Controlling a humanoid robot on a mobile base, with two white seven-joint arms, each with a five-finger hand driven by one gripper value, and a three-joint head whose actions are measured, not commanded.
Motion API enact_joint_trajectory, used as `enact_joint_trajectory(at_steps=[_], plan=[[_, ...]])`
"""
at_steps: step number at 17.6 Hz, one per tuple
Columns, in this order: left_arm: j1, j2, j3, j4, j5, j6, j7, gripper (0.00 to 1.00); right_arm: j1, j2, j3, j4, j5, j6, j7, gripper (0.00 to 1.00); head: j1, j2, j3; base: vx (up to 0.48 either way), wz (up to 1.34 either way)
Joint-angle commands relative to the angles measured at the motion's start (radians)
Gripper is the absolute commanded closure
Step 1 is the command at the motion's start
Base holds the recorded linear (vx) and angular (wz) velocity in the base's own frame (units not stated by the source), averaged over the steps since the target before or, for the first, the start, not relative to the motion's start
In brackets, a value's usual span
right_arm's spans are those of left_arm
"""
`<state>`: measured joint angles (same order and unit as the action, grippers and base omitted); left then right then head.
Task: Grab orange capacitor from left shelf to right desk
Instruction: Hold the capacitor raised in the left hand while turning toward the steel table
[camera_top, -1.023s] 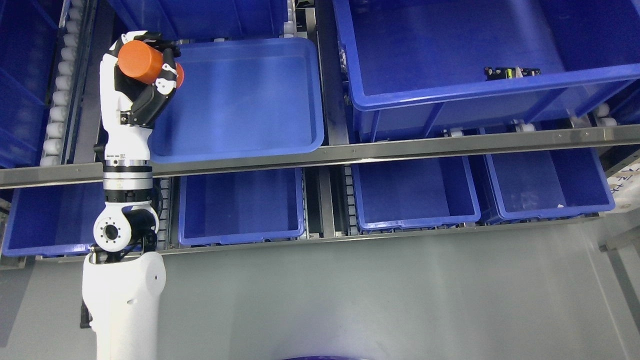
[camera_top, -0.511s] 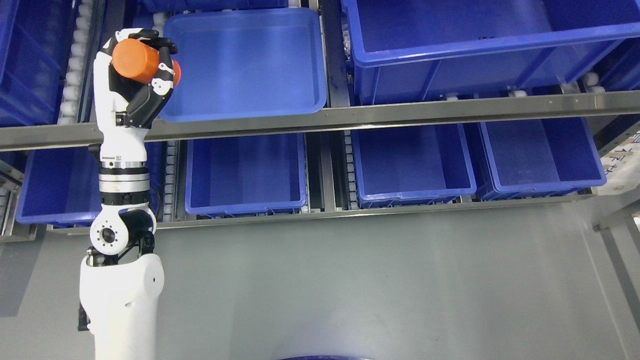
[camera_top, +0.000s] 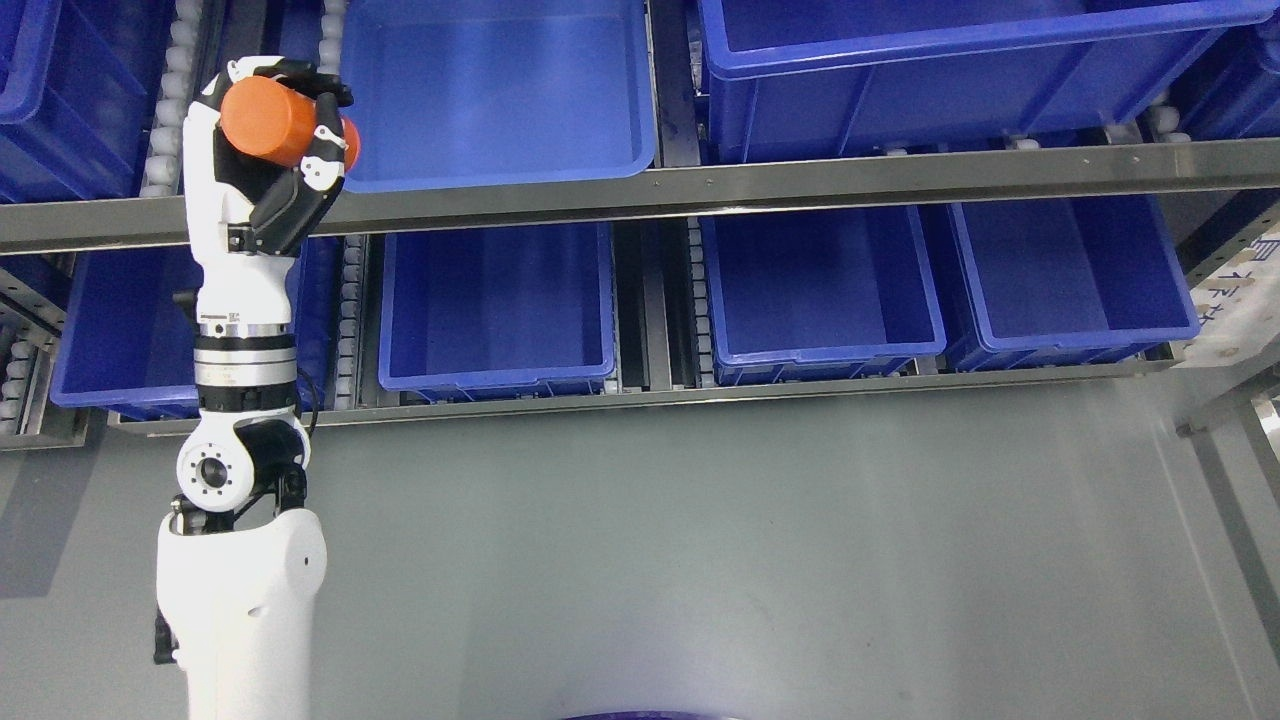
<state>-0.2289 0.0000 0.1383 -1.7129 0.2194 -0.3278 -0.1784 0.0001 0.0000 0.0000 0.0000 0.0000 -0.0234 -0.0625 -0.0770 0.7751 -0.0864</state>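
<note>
Orange and smooth, the capacitor (camera_top: 275, 120) looks rigid, light, maybe slippery; the left hand (camera_top: 265, 160) wraps its fingers (camera_top: 322, 150) around its middle, just left of the shallow blue tray (camera_top: 500, 170).

Orange capacitor (camera_top: 270, 122), blue bins (camera_top: 497, 310), grey floor (camera_top: 760, 560)

capacitor (camera_top: 270, 122) left of upper tray (camera_top: 500, 160), bins (camera_top: 497, 375) seemingly below rail (camera_top: 800, 185)
</note>
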Motion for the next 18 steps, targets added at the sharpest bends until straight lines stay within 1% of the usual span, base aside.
enact_joint_trajectory(at_steps=[1,11,18], plan=[[-0.003,0.017,0.001,-0.007,0.0,0.007,-0.001,0.99,0.023,-0.017,-0.017,-0.017,0.003,0.0,0.0,0.0,0.0,0.0,0.0,-0.025,-0.05],[-0.024,0.017,0.001,-0.007,0.0,0.015,-0.001,0.99,0.023,-0.017,-0.018,-0.017,0.003,0.0,0.0,0.0,0.0,0.0,0.0,0.001,-0.04],[-0.024,0.017,0.001,-0.007,0.0,0.015,-0.003,0.99,0.023,-0.017,-0.018,-0.017,0.003,0.0,-0.002,0.0,0.0,0.0,0.0,-0.006,-0.18]])
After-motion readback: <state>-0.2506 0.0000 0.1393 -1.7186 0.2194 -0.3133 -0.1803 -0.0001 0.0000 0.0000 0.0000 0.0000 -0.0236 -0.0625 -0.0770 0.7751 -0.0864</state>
